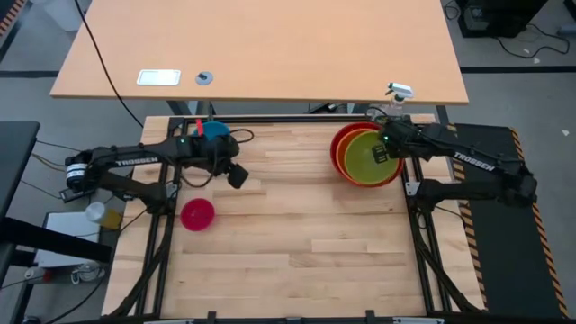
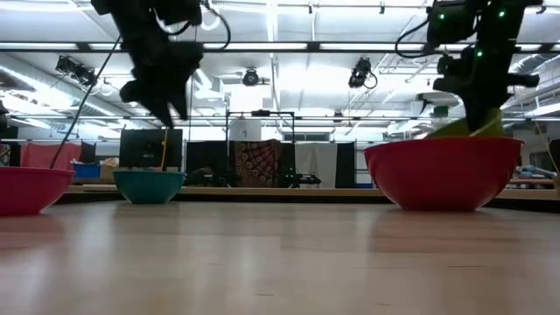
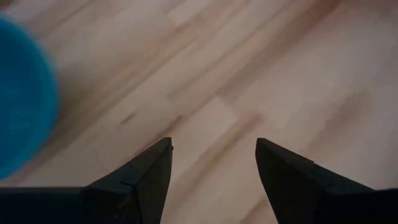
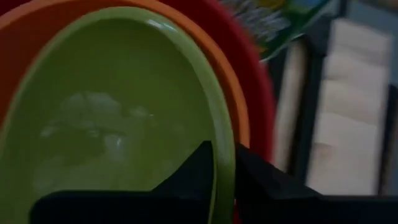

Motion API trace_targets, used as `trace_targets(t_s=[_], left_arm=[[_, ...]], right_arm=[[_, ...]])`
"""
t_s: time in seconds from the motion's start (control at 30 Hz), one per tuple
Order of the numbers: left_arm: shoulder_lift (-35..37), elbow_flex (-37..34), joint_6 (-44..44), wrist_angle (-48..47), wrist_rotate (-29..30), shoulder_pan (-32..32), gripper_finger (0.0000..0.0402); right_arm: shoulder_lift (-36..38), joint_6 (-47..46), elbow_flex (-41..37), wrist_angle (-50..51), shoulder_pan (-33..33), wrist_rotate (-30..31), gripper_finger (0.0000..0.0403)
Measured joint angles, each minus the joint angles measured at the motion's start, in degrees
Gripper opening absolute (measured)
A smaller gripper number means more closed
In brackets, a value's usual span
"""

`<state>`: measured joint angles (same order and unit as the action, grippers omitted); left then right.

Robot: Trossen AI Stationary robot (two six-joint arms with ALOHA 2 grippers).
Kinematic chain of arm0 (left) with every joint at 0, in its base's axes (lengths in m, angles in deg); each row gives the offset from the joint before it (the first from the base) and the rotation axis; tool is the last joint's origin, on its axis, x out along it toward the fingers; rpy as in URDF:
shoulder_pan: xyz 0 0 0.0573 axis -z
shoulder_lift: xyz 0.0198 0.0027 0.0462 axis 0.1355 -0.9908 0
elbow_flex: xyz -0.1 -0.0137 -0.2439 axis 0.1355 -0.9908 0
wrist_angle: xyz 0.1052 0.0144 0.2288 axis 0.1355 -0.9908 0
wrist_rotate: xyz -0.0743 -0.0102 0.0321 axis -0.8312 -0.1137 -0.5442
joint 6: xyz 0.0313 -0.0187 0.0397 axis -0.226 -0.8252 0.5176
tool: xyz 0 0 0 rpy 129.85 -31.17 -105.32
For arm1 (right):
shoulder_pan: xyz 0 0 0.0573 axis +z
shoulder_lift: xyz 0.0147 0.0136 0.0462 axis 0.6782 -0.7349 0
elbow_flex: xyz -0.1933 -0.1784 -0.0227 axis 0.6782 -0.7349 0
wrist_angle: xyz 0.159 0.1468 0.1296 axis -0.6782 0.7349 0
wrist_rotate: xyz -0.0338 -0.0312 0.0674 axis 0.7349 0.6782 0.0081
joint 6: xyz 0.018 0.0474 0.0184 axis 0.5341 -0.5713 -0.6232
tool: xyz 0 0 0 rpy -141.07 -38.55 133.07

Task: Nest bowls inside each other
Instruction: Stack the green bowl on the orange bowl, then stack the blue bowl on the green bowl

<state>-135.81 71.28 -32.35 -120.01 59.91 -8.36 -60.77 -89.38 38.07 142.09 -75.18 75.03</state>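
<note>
Three bowls sit nested at the table's far right: the red bowl outermost, the orange bowl in it, the lime green bowl innermost. The green bowl's rim shows tilted above the red bowl. My right gripper is shut on the green bowl. The blue bowl stands on its base at the far left. The pink bowl stands nearer, also on the left. My left gripper hangs open above bare wood, to the right of the blue bowl, with nothing between its fingers. My right gripper pinches the green bowl's rim on the side toward the table's right edge. One finger is inside the bowl, the other outside it, over the orange and red rims. The fingers slant down from above. The bowl lies tilted inside the orange bowl.
Black frame rails run along the table's left and right edges. A spray bottle stands just past the far right corner. The middle and near parts of the wooden top are bare.
</note>
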Motion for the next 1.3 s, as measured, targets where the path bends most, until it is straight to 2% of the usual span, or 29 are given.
trace_targets(t_s=[0.23,0.43,0.6,0.73,0.9,1.07,1.2,1.3], left_arm=[[-0.7,0.0,4.5,-5.8,7.7,-5.8,0.0236],[-1.0,0.0,11.9,-7.3,7.5,-8.3,0.0258],[-1.1,0.0,16.9,-7.2,7.2,-8.3,0.0259],[-1.1,0.0,20.4,-7.1,7.2,-8.3,0.0259],[-1.1,0.0,25.9,-6.7,7.2,-8.3,0.0259],[-2.8,0.0,29.9,-7.0,7.9,-8.5,0.0259],[-6.4,0.0,32.0,-7.8,12.4,-8.6,0.0259],[-10.3,0.0,34.4,-9.2,19.6,-8.4,0.0259]], right_arm=[[-0.2,1.1,0.3,-2.5,-3.8,-6.3,0.0146],[-0.5,2.6,5.2,2.1,-5.6,-6.9,0.0199],[-3.6,4.9,10.1,12.5,-5.7,-6.0,0.02],[-3.8,5.8,10.1,11.7,-4.3,-7.6,0.0197],[-4.2,6.0,8.3,11.0,-3.8,-5.3,0.0197],[-3.8,5.1,9.7,7.3,-1.9,-9.3,0.0197],[-4.1,3.9,12.4,6.8,1.2,-10.2,0.0197],[-4.0,2.7,14.6,6.7,4.5,-9.8,0.0197]])
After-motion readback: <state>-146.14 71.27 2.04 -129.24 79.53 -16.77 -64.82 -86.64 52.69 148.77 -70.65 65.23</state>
